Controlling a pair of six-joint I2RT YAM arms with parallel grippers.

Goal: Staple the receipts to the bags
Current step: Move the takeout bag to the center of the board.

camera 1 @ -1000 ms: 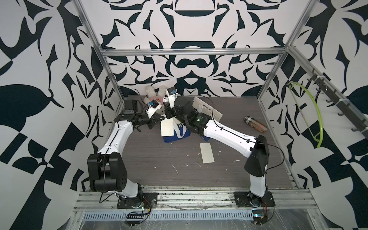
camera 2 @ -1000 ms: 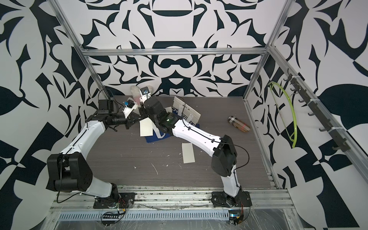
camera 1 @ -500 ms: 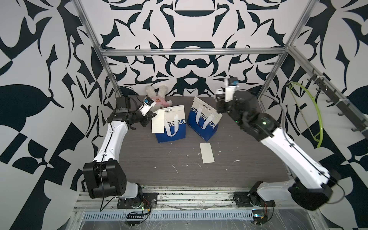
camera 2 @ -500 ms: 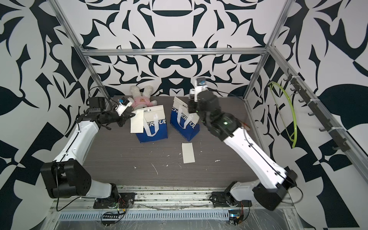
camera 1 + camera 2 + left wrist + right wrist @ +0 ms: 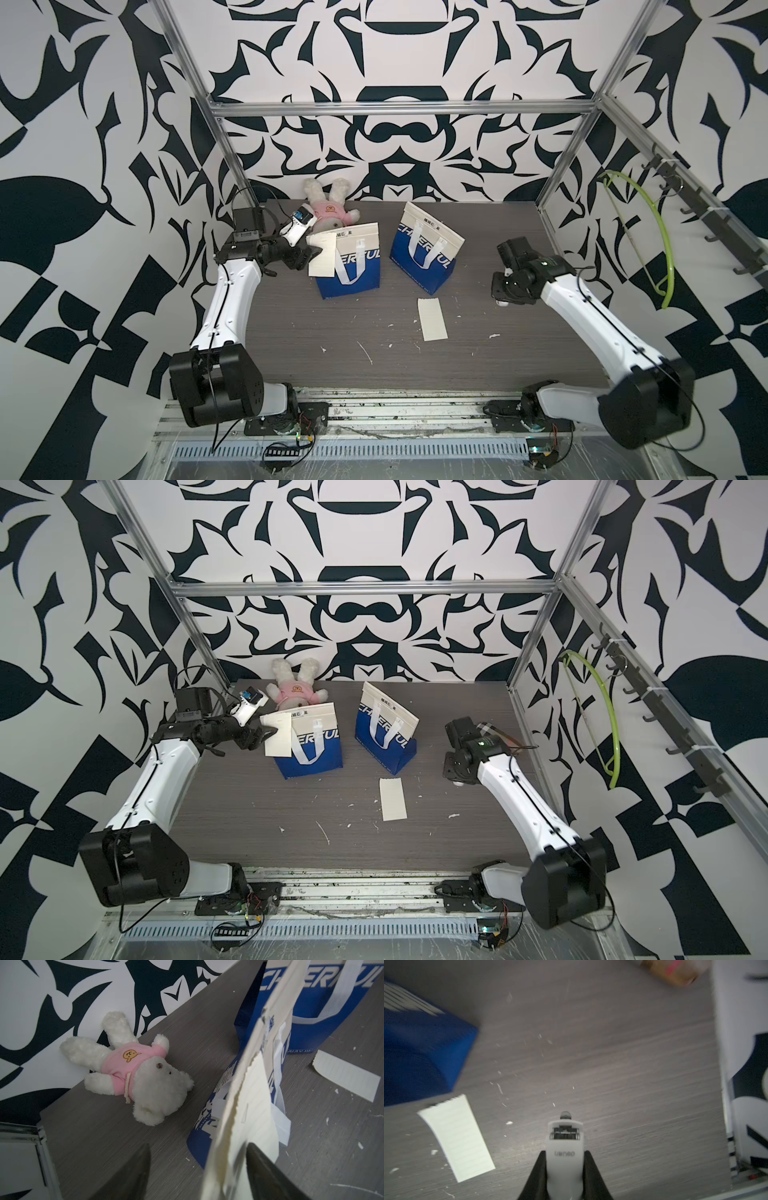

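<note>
Receipt (image 5: 322, 259) rests against one bag (image 5: 372, 274) at its top edge, between the spread jaws of the left gripper (image 5: 198, 1148) — right gripper (image 5: 565, 1154) pinches a white stapler (image 5: 564, 1138).

In both top views, white capitals on the blue band of the bag (image 5: 370, 276) at eleven o'clock from the loose receipt (image 5: 432, 320) read "ERFUL". The receipt (image 5: 322, 259) overlapping it hid the earlier letters. The second bag (image 5: 440, 279), at twelve o'clock, showed "CHEERFUL" in the same capitals. Black print on the first bag's cream band was too small to read. The stapler (image 5: 564, 1153) bore a grey brand word, upside down and blurred, not legible. The plush toy (image 5: 133, 1064) wore an orange face emblem on its pink shirt.
</note>
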